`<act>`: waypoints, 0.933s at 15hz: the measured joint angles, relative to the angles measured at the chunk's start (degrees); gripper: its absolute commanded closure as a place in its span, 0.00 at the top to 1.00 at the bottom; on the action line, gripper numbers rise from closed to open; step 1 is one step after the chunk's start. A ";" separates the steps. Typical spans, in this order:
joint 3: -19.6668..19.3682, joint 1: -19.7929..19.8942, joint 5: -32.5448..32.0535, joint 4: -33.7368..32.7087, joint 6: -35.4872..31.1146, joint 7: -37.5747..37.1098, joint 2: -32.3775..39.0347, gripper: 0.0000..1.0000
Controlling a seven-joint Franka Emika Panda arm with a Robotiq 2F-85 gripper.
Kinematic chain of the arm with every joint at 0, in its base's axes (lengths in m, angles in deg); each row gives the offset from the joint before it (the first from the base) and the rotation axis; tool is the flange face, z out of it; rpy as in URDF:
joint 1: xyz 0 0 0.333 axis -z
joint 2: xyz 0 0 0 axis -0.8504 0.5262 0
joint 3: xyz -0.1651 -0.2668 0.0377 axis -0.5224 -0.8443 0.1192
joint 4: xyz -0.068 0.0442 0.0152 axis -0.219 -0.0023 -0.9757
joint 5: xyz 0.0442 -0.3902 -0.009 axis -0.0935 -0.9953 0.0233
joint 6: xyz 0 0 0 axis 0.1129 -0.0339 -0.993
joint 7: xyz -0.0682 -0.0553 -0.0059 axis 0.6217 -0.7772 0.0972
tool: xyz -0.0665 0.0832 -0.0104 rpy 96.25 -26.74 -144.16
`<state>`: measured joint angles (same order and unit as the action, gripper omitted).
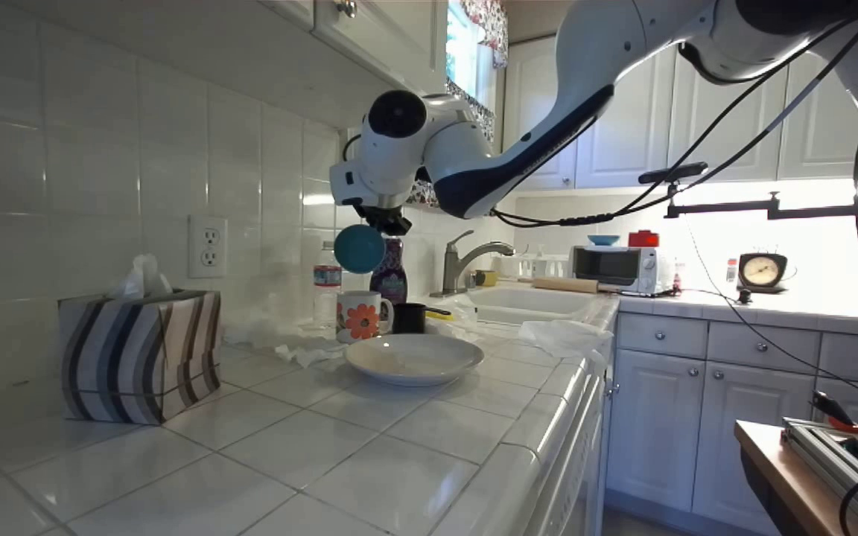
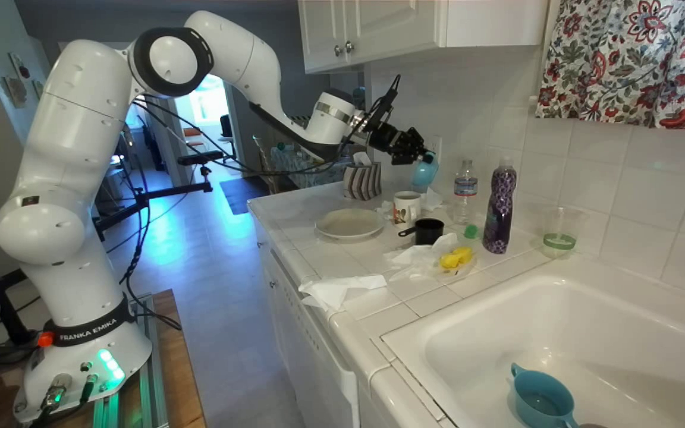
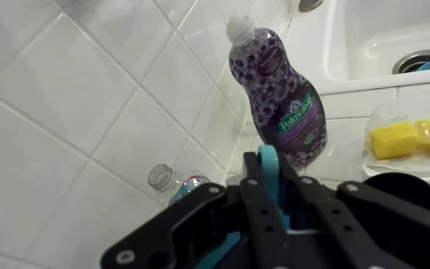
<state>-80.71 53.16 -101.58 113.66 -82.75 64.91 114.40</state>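
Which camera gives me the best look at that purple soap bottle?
The wrist view: the purple soap bottle appears largest, its Palmolive label readable. Both exterior views show it smaller; in an exterior view, the held blue cup partly hides it.

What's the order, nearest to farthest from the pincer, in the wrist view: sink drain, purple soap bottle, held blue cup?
1. Held blue cup: in the pincer's grip, lower middle.
2. Purple soap bottle: just beyond, right of center.
3. Sink drain: upper right, farthest.
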 measured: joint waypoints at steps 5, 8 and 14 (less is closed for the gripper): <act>0.02 -1.31 -0.93 -1.16 2.00 0.32 0.79 0.03; 0.03 -1.88 -1.70 -1.57 3.09 0.32 1.15 0.03; 0.13 -2.65 -2.47 -1.57 5.79 0.32 1.27 0.03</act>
<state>-80.58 50.51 -104.05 112.10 -76.95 65.22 115.67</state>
